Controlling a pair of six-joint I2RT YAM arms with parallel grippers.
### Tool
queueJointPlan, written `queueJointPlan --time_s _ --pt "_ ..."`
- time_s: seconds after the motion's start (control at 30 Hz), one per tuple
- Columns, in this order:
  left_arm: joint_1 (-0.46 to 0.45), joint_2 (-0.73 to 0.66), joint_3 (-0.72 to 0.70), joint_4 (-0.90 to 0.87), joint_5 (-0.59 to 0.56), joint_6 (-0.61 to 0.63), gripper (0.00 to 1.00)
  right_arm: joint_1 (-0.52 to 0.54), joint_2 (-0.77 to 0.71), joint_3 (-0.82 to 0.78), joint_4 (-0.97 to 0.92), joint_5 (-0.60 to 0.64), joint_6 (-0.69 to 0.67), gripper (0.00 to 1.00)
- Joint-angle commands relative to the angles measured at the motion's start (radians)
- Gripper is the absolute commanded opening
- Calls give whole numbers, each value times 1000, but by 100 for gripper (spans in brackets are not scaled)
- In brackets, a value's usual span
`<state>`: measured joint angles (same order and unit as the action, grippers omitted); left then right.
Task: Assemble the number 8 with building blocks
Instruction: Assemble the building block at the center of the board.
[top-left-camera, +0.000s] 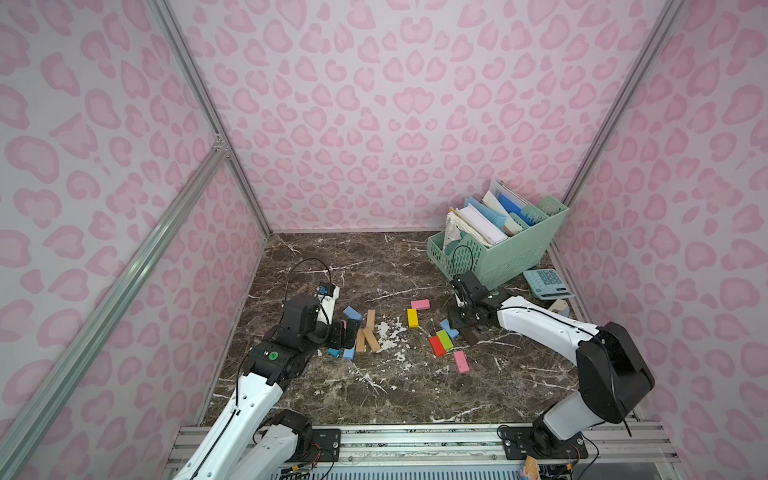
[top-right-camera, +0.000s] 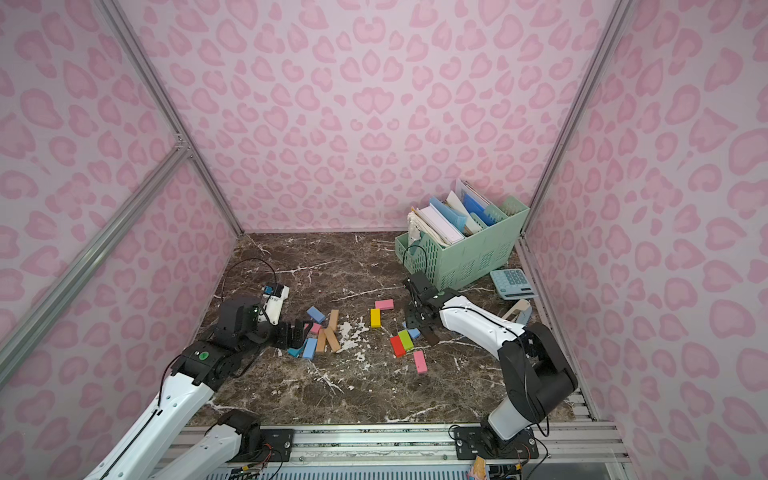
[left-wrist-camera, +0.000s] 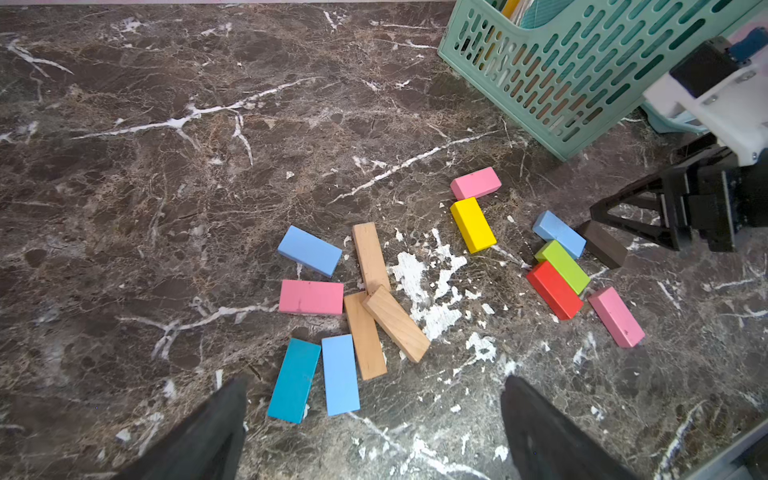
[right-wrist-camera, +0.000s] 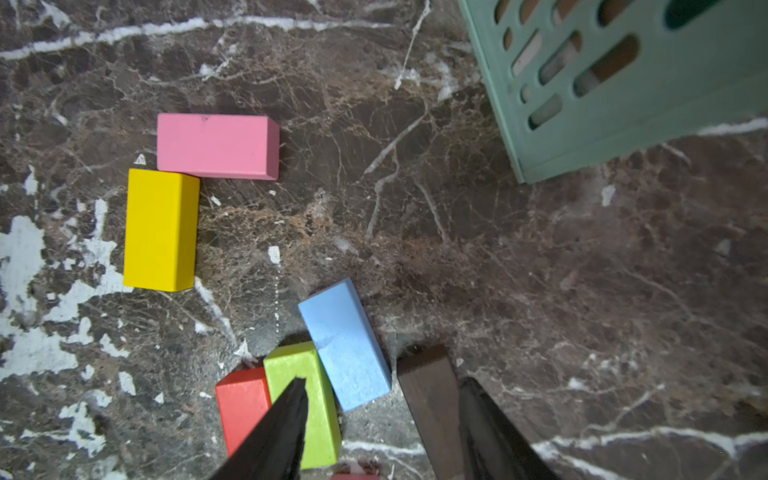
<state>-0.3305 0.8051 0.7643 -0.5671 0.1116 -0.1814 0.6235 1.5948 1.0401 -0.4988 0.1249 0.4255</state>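
Note:
Building blocks lie scattered flat on the marble table; the number 8 is not in view. A pink block (top-left-camera: 419, 304) and a yellow block (top-left-camera: 412, 318) meet at a corner. My right gripper (right-wrist-camera: 384, 380) is low over a cluster, jaws apart: one finger hangs over the dark brown block (right-wrist-camera: 428, 399), and the other finger (right-wrist-camera: 286, 415) hangs over the green block (right-wrist-camera: 320, 419), beside red (right-wrist-camera: 241, 407) and light blue (right-wrist-camera: 345, 345) blocks. My left gripper (left-wrist-camera: 374, 382) is wide open and empty, close to teal (left-wrist-camera: 294, 380), light blue (left-wrist-camera: 340, 374), pink (left-wrist-camera: 311, 296) and tan (left-wrist-camera: 370, 257) blocks.
A mint-green file basket (top-left-camera: 498, 257) full of papers stands at the back right, close behind the right gripper. A calculator (top-left-camera: 546, 282) lies beside it by the right wall. Another pink block (top-left-camera: 461, 361) lies nearer the front. Patterned walls close in three sides.

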Motion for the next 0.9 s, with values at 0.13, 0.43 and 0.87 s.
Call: queueJointPlan --time_s 0.13,0.43,0.87 --pt "0 -1 1 8 7 3 98 -3 72 31 -11 3 -157 55" --pt "-2 -2 1 8 5 3 98 2 110 29 -2 -39 -229 54" --pt "-1 0 0 6 5 3 98 28 162 33 -9 -7 -246 45"
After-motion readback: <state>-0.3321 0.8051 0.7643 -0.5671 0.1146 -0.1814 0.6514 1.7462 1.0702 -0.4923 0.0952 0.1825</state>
